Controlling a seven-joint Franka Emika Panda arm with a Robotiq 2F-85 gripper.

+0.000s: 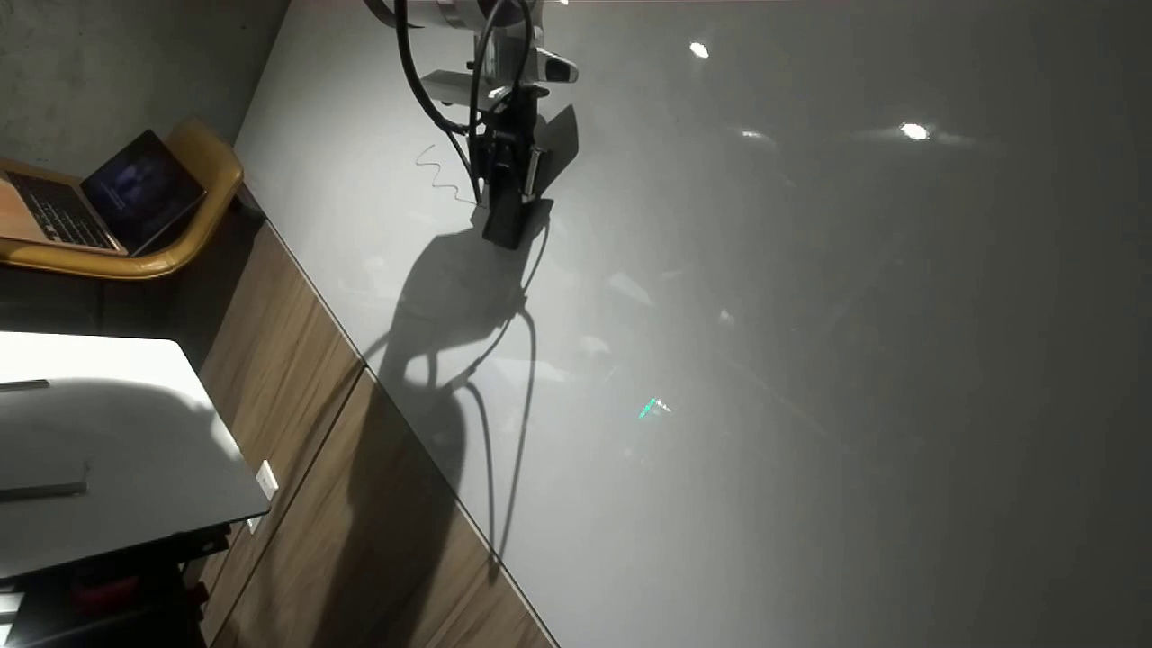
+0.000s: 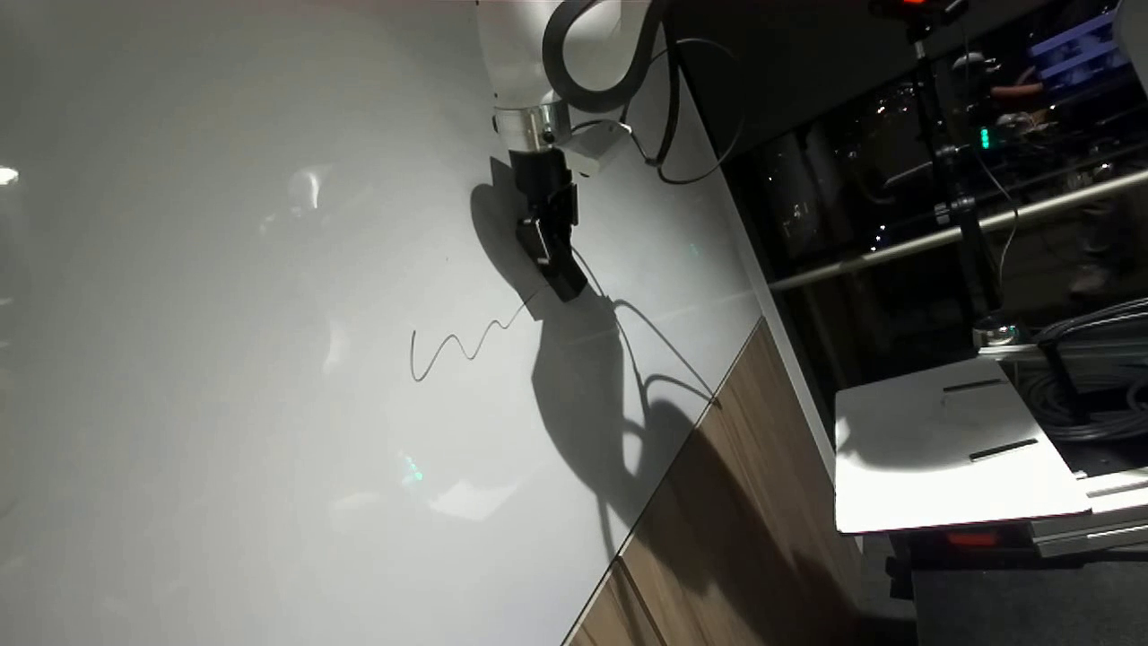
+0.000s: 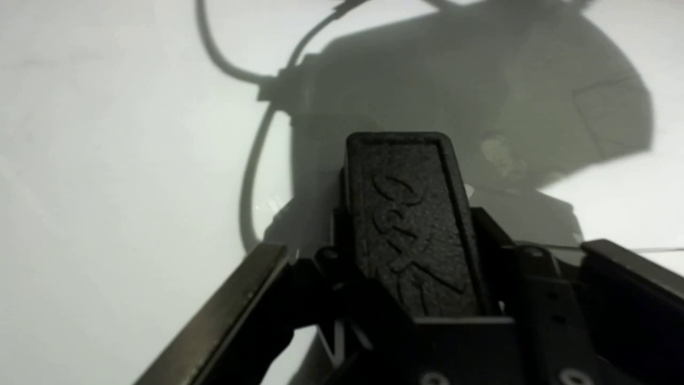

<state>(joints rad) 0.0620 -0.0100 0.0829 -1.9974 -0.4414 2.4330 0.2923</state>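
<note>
The gripper (image 3: 414, 232) pinches a black block (image 3: 409, 182), which juts ahead of it at the white board (image 2: 251, 422), contact unclear; a wavy line (image 2: 471, 358) runs off beside them. Tilted or uneven pressing could twist the block loose

Stood with the arm (image 2: 516, 54) at twelve o'clock in both exterior views, partly out of frame. Pointed the pincer (image 2: 547, 238) towards six o'clock, tilted slightly towards five in an exterior view. Showed at six o'clock in the wrist view, with jaws clamped inward from nine and three.
</note>
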